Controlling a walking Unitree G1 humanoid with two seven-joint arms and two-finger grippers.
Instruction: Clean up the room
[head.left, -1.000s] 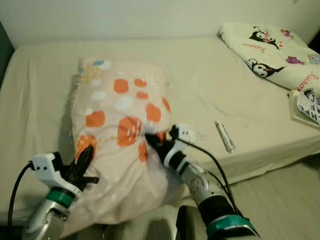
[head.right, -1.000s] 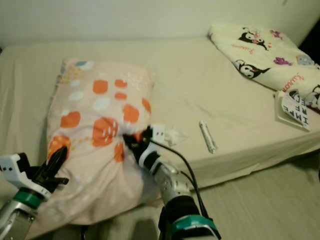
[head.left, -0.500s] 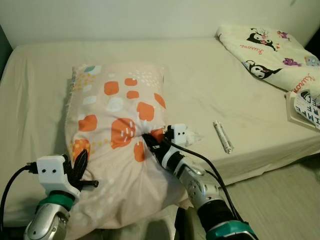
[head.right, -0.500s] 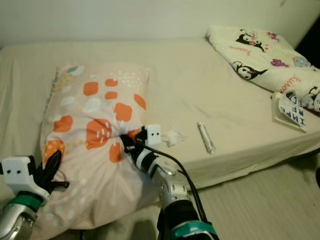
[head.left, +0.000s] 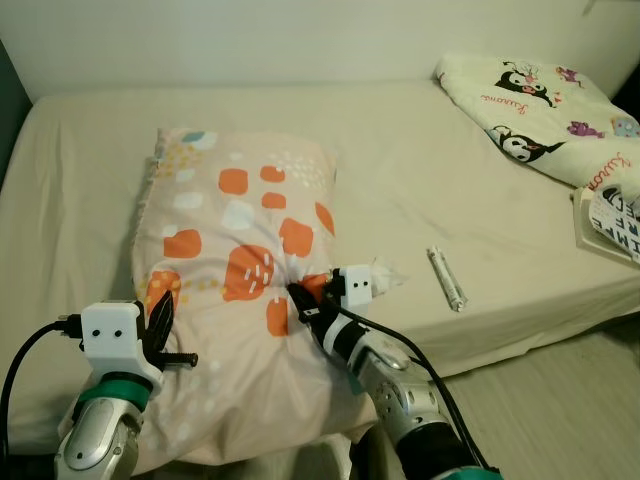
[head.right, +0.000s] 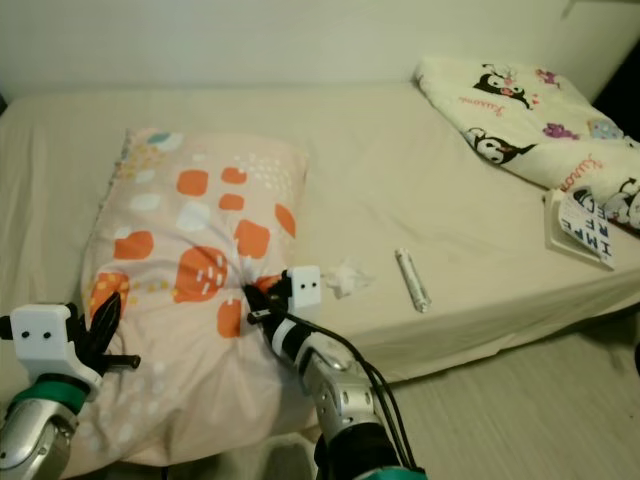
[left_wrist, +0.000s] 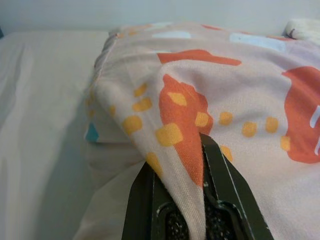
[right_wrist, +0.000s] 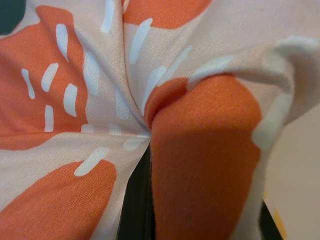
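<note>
The pillow (head.left: 235, 290), pale pink with orange and white patches, lies lengthwise on the left half of the bed (head.left: 400, 170), its near end hanging over the bed's near edge. The right gripper (head.left: 297, 296) has its black fingers closed on a bunched fold of the pillowcase near the pillow's right side (the cloth puckers toward that spot). The left gripper (head.left: 160, 312) is at the pillow's left side, about midway along its length, and the left wrist view shows its two fingers (left_wrist: 220, 170) pinched on a ridge of the orange-spotted fabric. Just right of the right gripper a crumpled white tissue (head.right: 348, 277) rests on the sheet, and further right lies a small silver tube (head.left: 447, 277). A cartoon-print blanket (head.left: 530, 100) is heaped at the far right, with a printed card (head.right: 583, 222) near it by the right edge.
</note>
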